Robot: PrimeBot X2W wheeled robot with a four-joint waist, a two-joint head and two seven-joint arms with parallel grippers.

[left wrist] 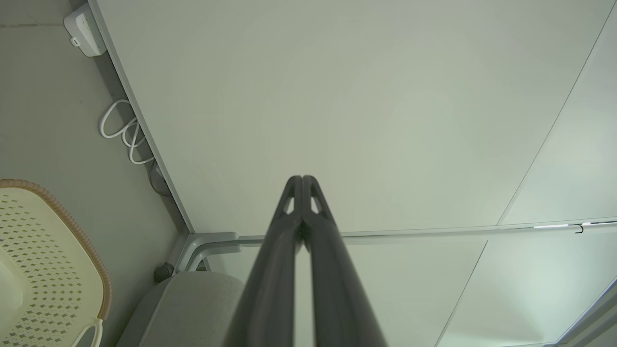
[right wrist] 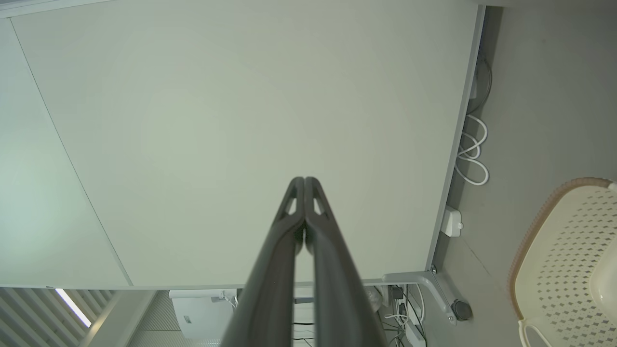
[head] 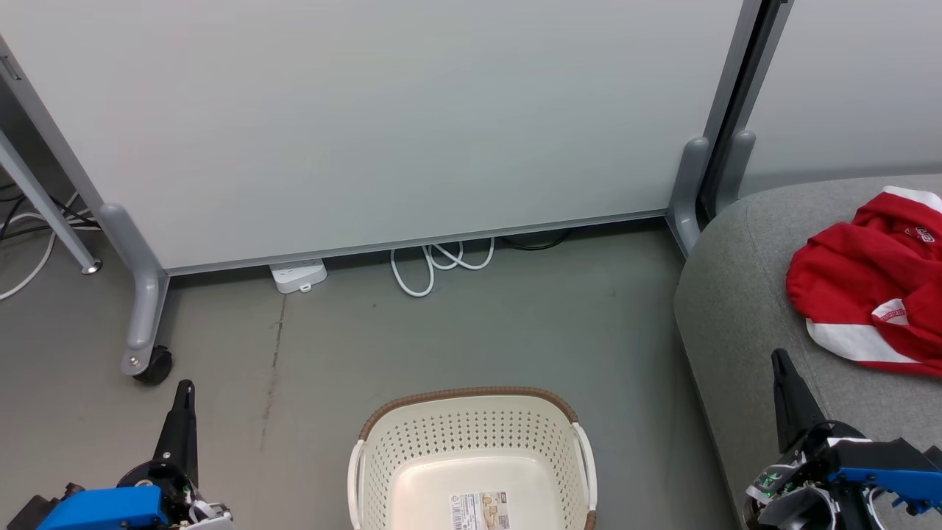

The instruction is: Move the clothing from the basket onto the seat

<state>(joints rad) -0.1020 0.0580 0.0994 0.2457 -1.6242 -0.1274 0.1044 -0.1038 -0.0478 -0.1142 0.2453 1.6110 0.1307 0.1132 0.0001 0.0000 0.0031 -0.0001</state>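
The red clothing (head: 868, 283), with white stripe panels, lies crumpled on the grey seat (head: 743, 302) at the right edge of the head view. The cream basket (head: 471, 460) with its brown rim stands on the floor at the bottom centre, and inside it I see just a label on its bottom. The basket (left wrist: 43, 260) also shows at the left of the left wrist view, and the basket (right wrist: 564, 270) at the right of the right wrist view. My left gripper (head: 185, 389) is shut at the lower left, left of the basket. My right gripper (head: 778, 358) is shut over the seat's front edge, below the clothing. Each gripper holds nothing.
A large white wheeled partition (head: 383, 125) stands behind the basket, with a caster (head: 151, 364) at its left foot. A white power strip (head: 298, 274) and a coiled white cable (head: 434, 263) lie on the grey floor under it. More cables lie at the far left.
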